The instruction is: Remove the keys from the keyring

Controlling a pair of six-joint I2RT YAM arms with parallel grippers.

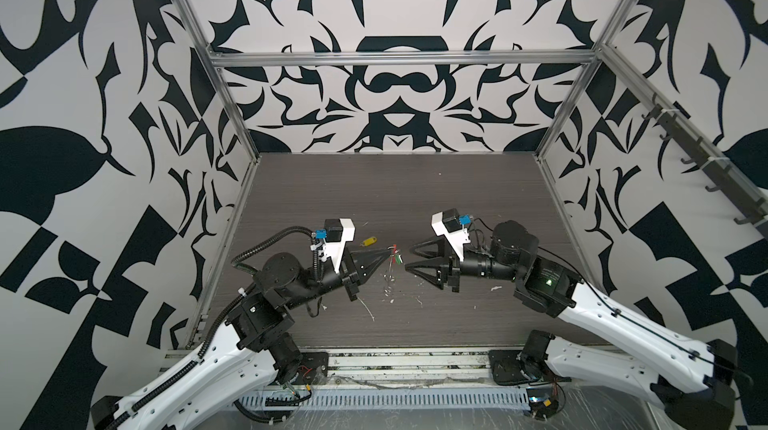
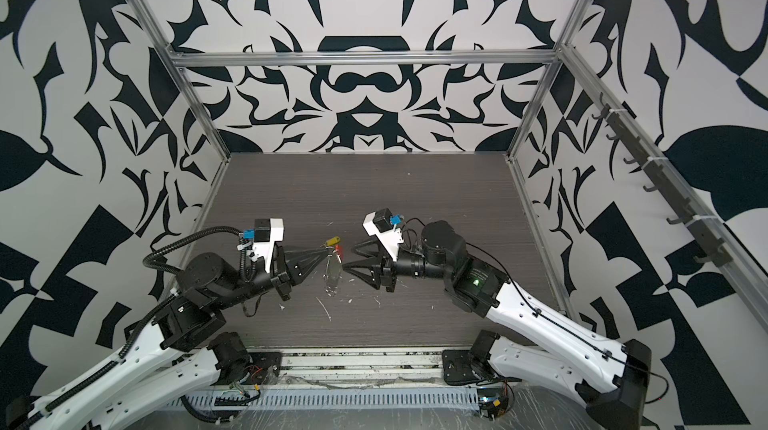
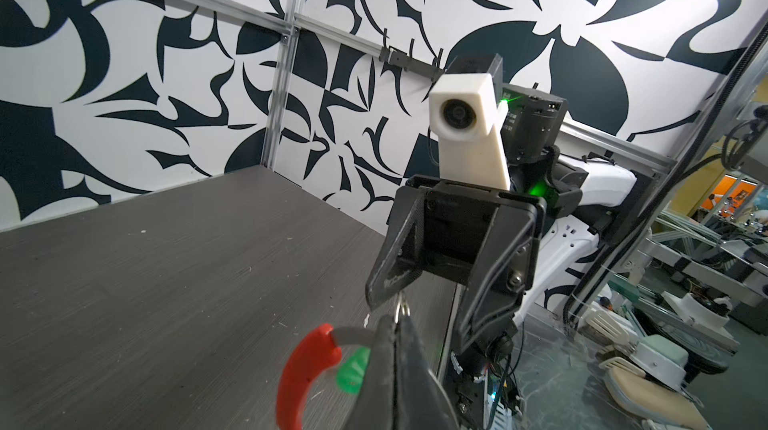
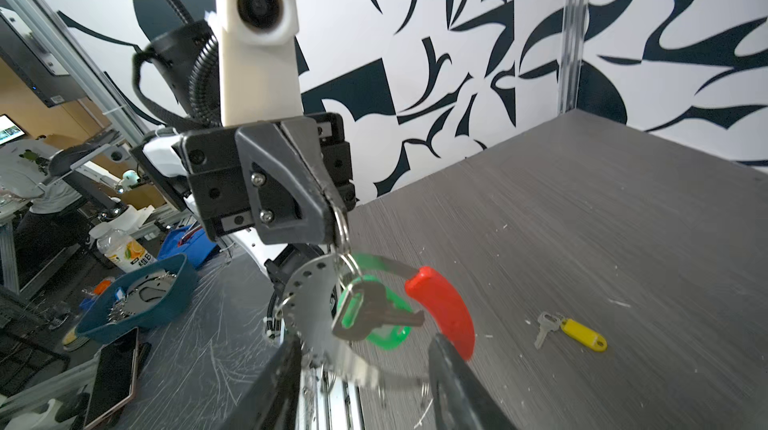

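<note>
My left gripper [image 1: 388, 257] is shut; its tips [image 4: 332, 208] pinch a small silver split ring [image 4: 341, 225]. From that ring the keyring [image 4: 390, 264] hangs above the table, a thin wire loop with a red sleeve [image 4: 446, 307]. On it hang a green key tag [image 4: 388, 334] with a metal key and a perforated metal disc [image 4: 309, 282]. My right gripper [image 1: 409, 257] is open and faces the left one, with the loop's blurred lower part just beyond its fingertips [image 4: 457, 386]. The yellow key tag [image 4: 582, 334] lies on the table with a silver key, apart from both grippers and also visible in both top views [image 1: 368, 242] [image 2: 332, 241].
White scraps [image 1: 368, 309] litter the dark table [image 1: 415, 199]. Aluminium frame posts stand at the corners and a hook rail [image 1: 702, 149] runs along the right wall. Past the table's front edge sit a blue bowl [image 4: 137, 299] and a phone [image 4: 112, 378].
</note>
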